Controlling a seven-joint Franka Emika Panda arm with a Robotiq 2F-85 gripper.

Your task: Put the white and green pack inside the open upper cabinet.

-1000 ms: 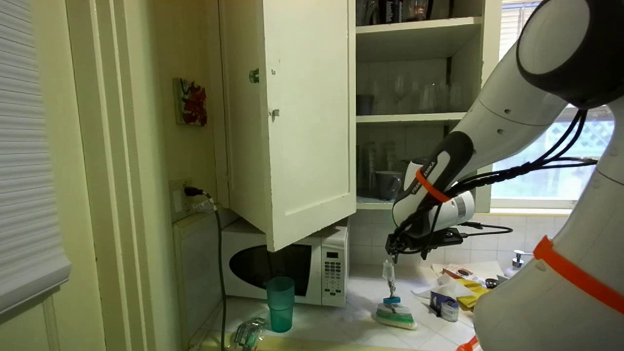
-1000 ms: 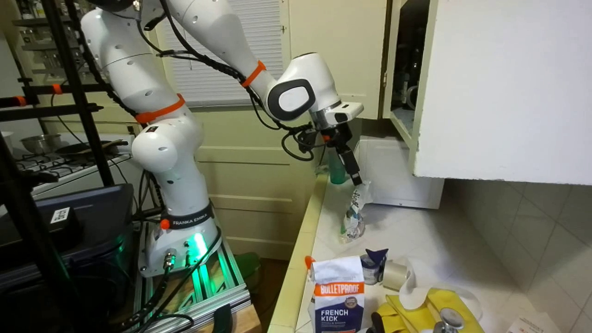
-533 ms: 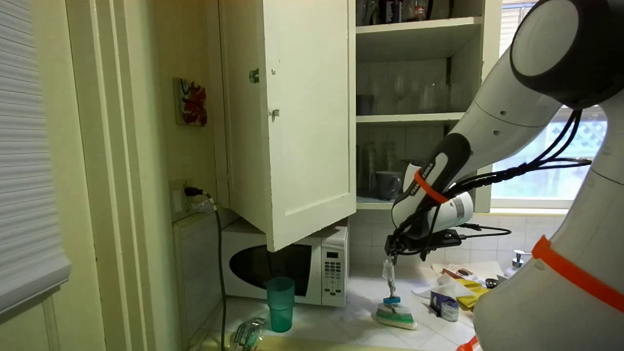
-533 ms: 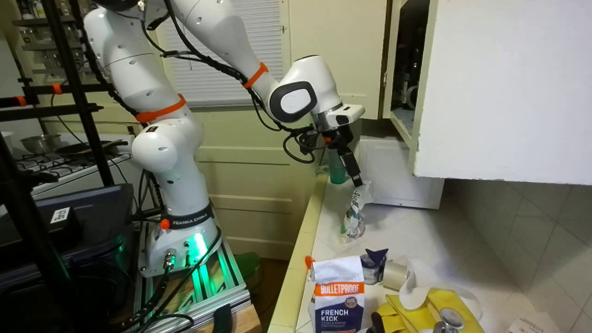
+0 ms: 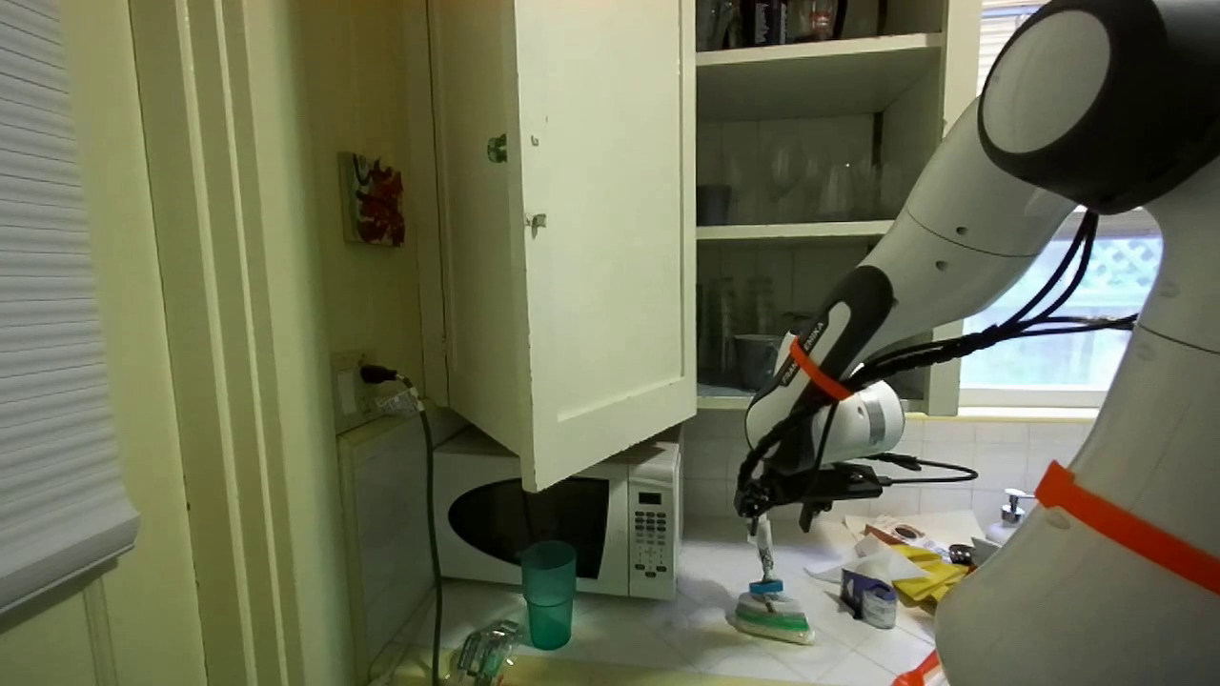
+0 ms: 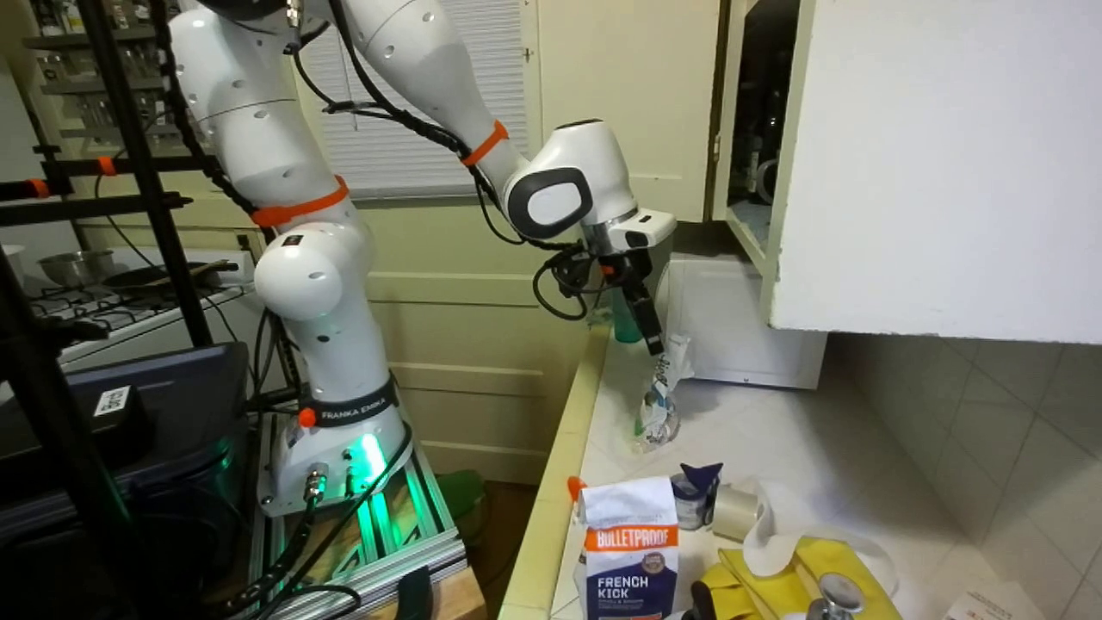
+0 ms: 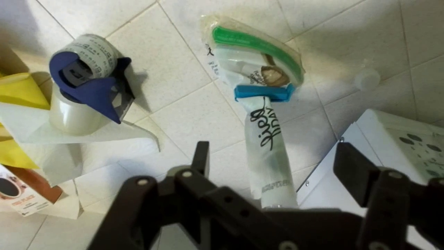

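I count one microwave (image 5: 650, 529) and one gripper (image 7: 273, 162), two fingers (image 7: 200, 158) apart, at the top of one white and green pack (image 7: 263, 118).

White and green pack (image 7: 262, 118), standing on counter (image 6: 792, 456), upper cabinet (image 5: 610, 238) open

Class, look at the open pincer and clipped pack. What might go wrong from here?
The open pincer is lined up with the thin neck of the white and green pack, so the fuller part below the blue clip might swing or slip.
The cabinet door hangs open and could be bumped.
Glasses stand in the open upper cabinet and might be knocked.
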